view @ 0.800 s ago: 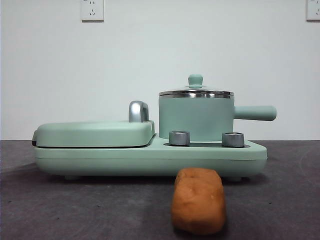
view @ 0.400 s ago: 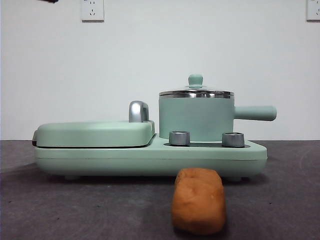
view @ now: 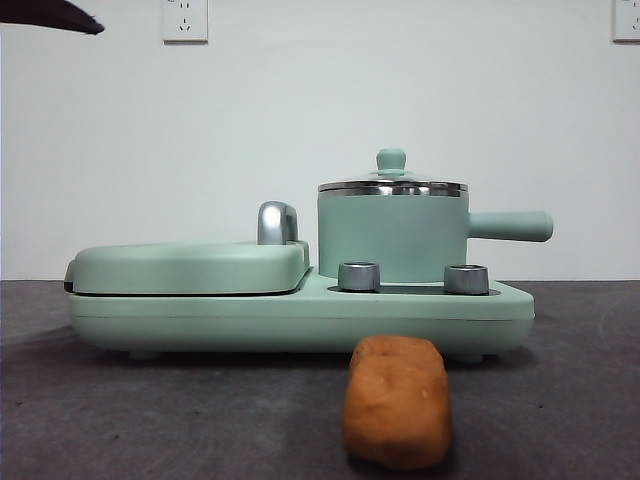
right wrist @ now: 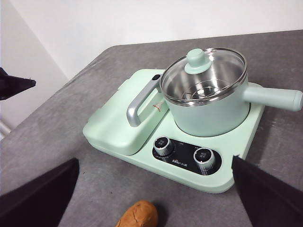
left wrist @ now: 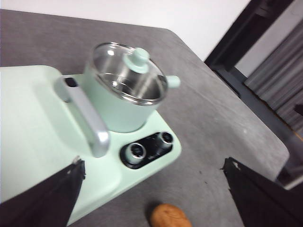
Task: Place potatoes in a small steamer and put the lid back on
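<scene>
Potato lies untouched; left claw and right claw hover high, both released

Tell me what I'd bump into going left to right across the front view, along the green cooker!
Griddle cover → chrome handle → left knob → lid knob → right knob → steamer's side handle.
</scene>
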`<state>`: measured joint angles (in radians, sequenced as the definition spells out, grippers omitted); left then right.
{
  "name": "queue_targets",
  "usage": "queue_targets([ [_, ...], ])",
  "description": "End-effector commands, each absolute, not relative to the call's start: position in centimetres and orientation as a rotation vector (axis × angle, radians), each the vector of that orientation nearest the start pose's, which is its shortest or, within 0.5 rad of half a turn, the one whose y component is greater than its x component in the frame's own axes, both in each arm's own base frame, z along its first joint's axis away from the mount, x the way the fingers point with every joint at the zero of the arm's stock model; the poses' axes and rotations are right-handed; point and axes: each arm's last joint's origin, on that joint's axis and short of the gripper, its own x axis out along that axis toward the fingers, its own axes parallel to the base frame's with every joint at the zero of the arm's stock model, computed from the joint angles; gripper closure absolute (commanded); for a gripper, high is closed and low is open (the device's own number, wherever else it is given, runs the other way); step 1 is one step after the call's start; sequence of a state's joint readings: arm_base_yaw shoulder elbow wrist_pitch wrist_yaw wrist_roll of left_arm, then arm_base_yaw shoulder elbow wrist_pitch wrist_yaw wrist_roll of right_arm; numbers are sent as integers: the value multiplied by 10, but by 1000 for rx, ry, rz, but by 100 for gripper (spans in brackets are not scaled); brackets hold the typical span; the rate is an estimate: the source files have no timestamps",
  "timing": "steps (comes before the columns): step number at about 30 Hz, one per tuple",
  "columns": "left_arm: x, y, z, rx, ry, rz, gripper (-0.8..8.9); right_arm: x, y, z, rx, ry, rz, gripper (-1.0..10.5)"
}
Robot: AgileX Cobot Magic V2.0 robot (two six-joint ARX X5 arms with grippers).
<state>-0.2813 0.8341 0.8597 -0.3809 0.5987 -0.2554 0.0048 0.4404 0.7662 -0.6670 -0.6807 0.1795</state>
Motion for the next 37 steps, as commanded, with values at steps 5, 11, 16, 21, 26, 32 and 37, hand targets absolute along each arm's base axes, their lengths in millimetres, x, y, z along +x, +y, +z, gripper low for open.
queue_targets([
  [5,181,-83,362,-261,470,-863,331,79,19,326,273,369,654,431],
  [11,215,-114,380,-127,535,-872,331,78,19,326,290,375,661,431],
  [16,249,-151,390,36,573,-863,330,78,19,326,303,380,658,431],
  [21,281,-188,389,113,522,-862,331,78,19,326,304,381,658,431],
  [26,306,-219,375,124,430,-900,331,78,19,326,304,380,657,431],
  [32,326,-245,350,156,368,-933,347,78,19,326,303,380,655,431],
  [37,340,-261,327,170,359,-923,347,78,19,326,303,380,653,431],
])
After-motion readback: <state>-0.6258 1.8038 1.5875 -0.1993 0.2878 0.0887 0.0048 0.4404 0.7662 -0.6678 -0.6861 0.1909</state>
